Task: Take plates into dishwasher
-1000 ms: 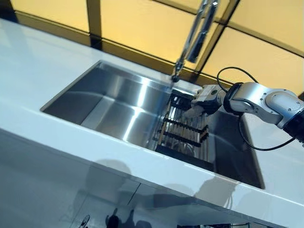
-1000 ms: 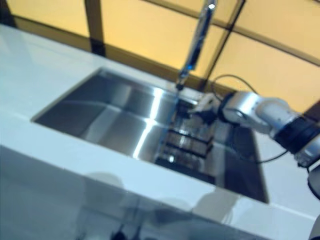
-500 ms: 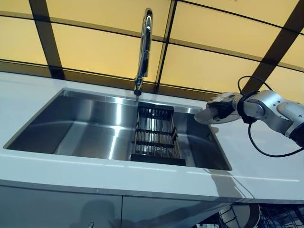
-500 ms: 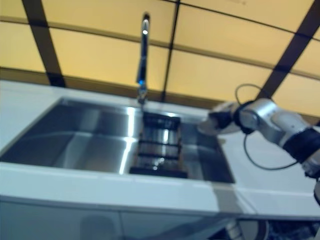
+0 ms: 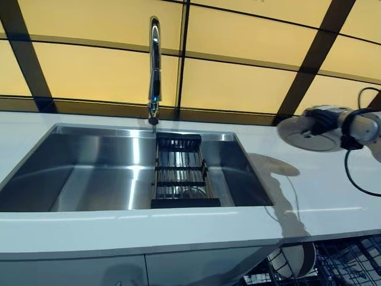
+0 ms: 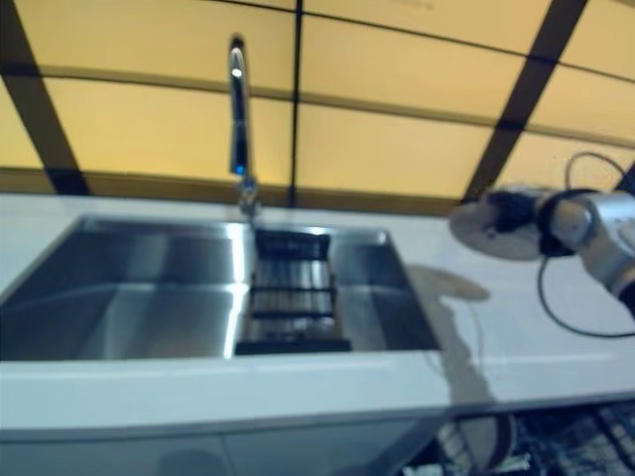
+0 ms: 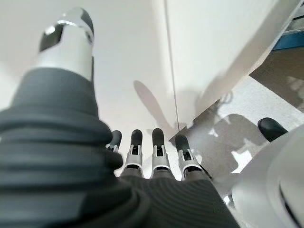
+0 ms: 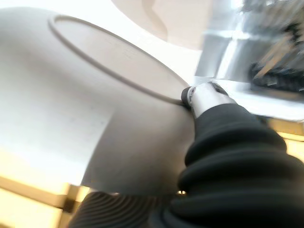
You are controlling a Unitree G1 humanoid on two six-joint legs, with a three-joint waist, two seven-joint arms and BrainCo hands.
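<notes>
My right hand (image 5: 326, 119) is shut on a white plate (image 5: 306, 136) and holds it tilted in the air over the white counter, to the right of the sink. In the right wrist view the plate's underside (image 8: 71, 118) fills the picture, with my thumb (image 8: 205, 95) pressed on its foot ring. The open dishwasher's wire rack (image 5: 348, 268) shows below the counter's edge at the lower right, with a white plate (image 5: 293, 262) standing in it. My left hand (image 7: 153, 154) shows only in its wrist view, open and empty, low by a white cabinet front.
A steel sink (image 5: 89, 173) is set in the white counter (image 5: 309, 196), with a dark dish rack (image 5: 181, 173) in its right part and a tall chrome tap (image 5: 155, 65) behind it. Yellow wall panels with dark strips rise behind.
The camera has swung to the right. My right hand has lifted the plate from the rack in the sink and carried it right, out over the counter.
</notes>
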